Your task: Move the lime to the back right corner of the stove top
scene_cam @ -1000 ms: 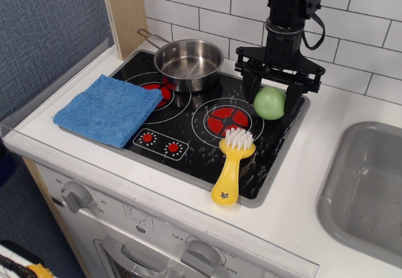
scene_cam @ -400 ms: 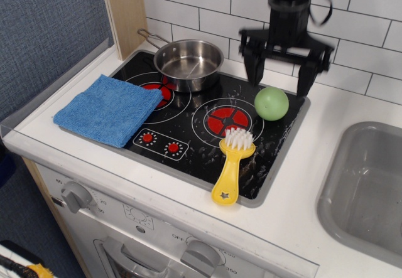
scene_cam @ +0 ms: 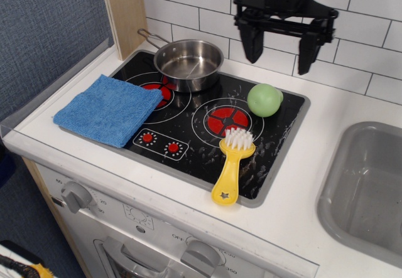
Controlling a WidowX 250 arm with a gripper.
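Observation:
The pale green lime (scene_cam: 264, 100) rests on the black stove top (scene_cam: 188, 127) near its back right corner, beside the right red ring burner. My gripper (scene_cam: 281, 57) hangs open and empty well above the lime, in front of the white tiled wall. Its two black fingers (scene_cam: 252, 44) are spread wide and touch nothing.
A steel pan (scene_cam: 188, 64) sits on the back left burner. A blue cloth (scene_cam: 108, 109) overlaps the stove's left edge. A yellow brush (scene_cam: 232, 165) lies at the front right of the stove. A grey sink (scene_cam: 370, 190) is to the right.
My gripper has opened away from the lime and risen straight up. The lime stays on the stove, shifted slightly left.

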